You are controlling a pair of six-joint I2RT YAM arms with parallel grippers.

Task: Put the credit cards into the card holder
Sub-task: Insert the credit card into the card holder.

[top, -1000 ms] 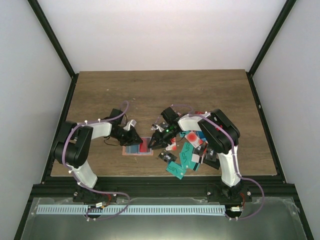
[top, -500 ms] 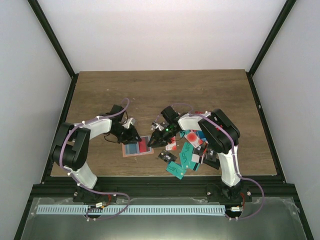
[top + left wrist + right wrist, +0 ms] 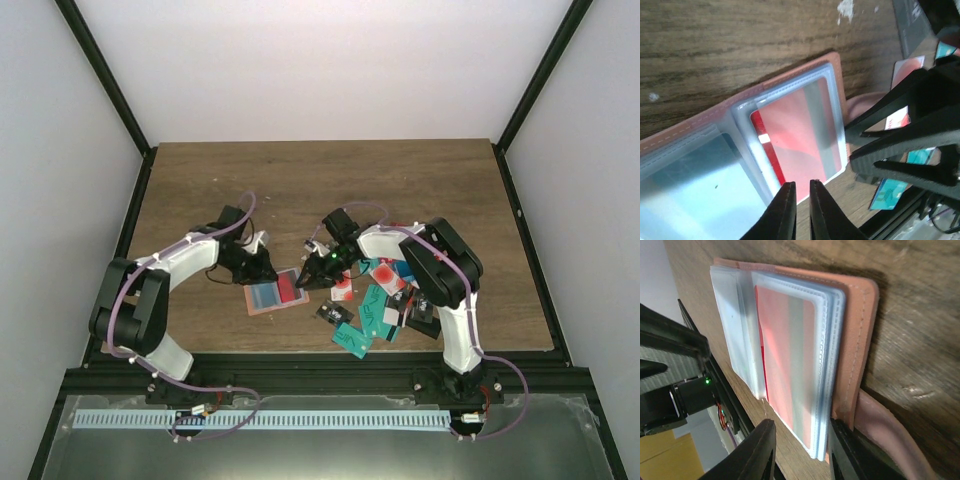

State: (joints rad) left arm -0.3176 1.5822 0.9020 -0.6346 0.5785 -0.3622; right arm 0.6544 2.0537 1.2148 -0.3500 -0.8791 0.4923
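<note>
The card holder [image 3: 276, 294] lies open on the table between my two grippers, salmon cover down, clear pockets up. A red card [image 3: 797, 135] sits inside its top right pocket, and this shows in the right wrist view too [image 3: 785, 365]. My left gripper [image 3: 257, 268] is over the middle of the holder. Its fingers [image 3: 801, 186] are nearly closed, empty, with the tips just over the pocket's near edge. My right gripper [image 3: 310, 277] is open at the holder's right end. It straddles the pocket stack's corner [image 3: 802, 445], with one finger against the salmon cover [image 3: 860, 340]. Several loose credit cards [image 3: 377, 305] lie to the right.
The loose cards, in teal, red and black, spread from under the right arm toward the table's front edge [image 3: 330, 350]. A black frame rail [image 3: 130, 230] runs along each side. White walls surround the table.
The card holder has turned slightly, its right end now farther from me. Both grippers have shifted a little away from me with it, and the left arm is stretched out more.
</note>
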